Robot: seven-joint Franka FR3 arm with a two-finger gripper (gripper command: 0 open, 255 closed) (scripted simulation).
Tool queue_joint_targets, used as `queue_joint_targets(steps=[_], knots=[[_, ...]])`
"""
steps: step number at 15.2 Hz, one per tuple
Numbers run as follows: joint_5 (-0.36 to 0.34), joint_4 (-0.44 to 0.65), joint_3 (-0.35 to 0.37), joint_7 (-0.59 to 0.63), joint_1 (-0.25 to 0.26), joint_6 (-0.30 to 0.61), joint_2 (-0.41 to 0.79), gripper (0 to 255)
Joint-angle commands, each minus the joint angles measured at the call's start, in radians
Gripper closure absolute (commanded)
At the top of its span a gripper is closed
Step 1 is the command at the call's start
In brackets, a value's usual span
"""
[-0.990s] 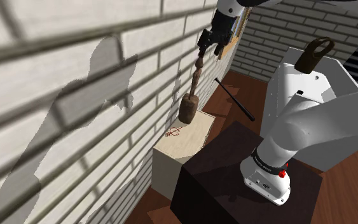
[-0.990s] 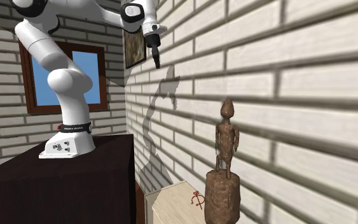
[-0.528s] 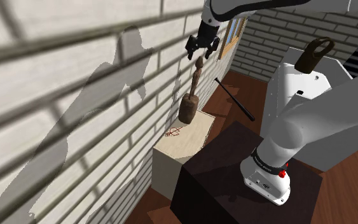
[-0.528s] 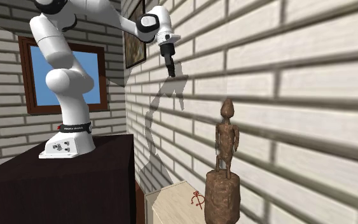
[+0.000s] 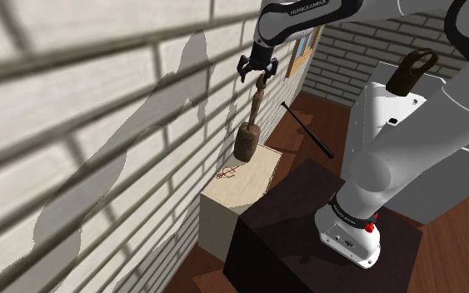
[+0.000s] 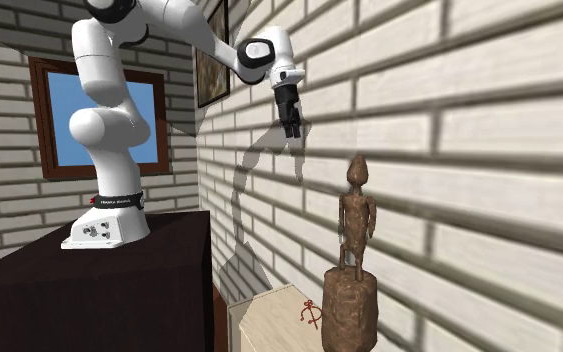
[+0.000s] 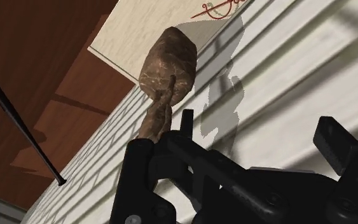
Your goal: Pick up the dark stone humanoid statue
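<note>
The dark brown stone humanoid statue (image 5: 247,133) stands upright on its thick round base on a pale box (image 5: 249,187), close to the brick wall. My black gripper (image 5: 255,72) hangs open higher than the statue's head and off to one side, touching nothing. In the second exterior view the statue (image 6: 353,260) is near the camera and the gripper (image 6: 291,127) is farther back along the wall. In the wrist view the statue (image 7: 165,70) lies beyond one of the fingers (image 7: 186,125), outside the gap of the gripper (image 7: 260,130).
A red symbol (image 5: 227,173) marks the box top. A black baseball bat (image 5: 307,131) lies on the wood floor behind it. The dark stand (image 5: 307,225) carries the arm's base. A white cabinet (image 5: 416,150) bears a dark brown ornament (image 5: 411,71).
The arm has swung along the wall toward the statue, and the gripper has come down from higher up and nearer, but is still short of the statue. The statue has not moved.
</note>
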Motion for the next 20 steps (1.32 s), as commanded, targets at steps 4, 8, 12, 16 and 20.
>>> queue_joint_targets(steps=[4, 8, 12, 16, 20], knots=[[-0.071, 0.090, -0.014, 0.145, -0.039, 0.063, 0.165, 0], [-0.119, 0.170, -0.043, 0.248, -0.059, 0.095, 0.287, 0], [-0.152, 0.256, -0.080, 0.341, -0.073, 0.116, 0.403, 0], [-0.169, 0.346, -0.123, 0.421, -0.085, 0.129, 0.515, 0], [-0.178, 0.358, -0.137, 0.448, -0.087, 0.163, 0.564, 0]])
